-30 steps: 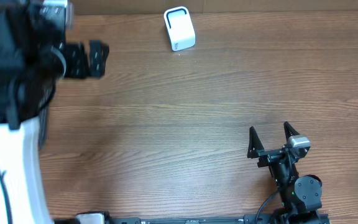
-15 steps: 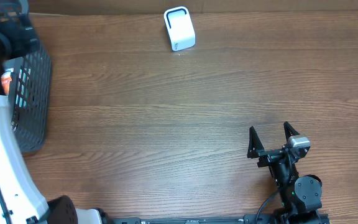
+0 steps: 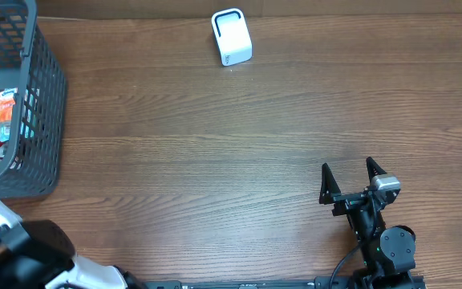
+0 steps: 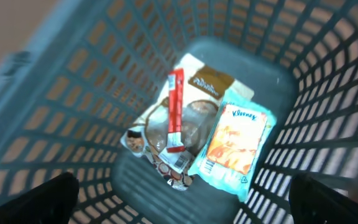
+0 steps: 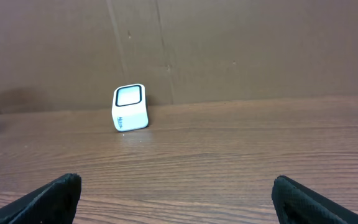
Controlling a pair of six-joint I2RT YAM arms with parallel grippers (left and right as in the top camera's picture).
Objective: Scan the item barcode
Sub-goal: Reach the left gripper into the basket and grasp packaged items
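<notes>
While hanging over the grey basket (image 4: 73,81) with the left hand (image 4: 188,199) spread wide, grips nothing. Looks down on snack packs (image 4: 232,146) at 12 o'clock. Has the right hand (image 3: 348,183) wide too, white scanner (image 3: 232,37) at 11 o'clock on the worktop (image 3: 215,160).

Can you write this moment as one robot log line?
left fingers: open over basket | right fingers: open, empty | items: in basket | scanner: alone
</notes>
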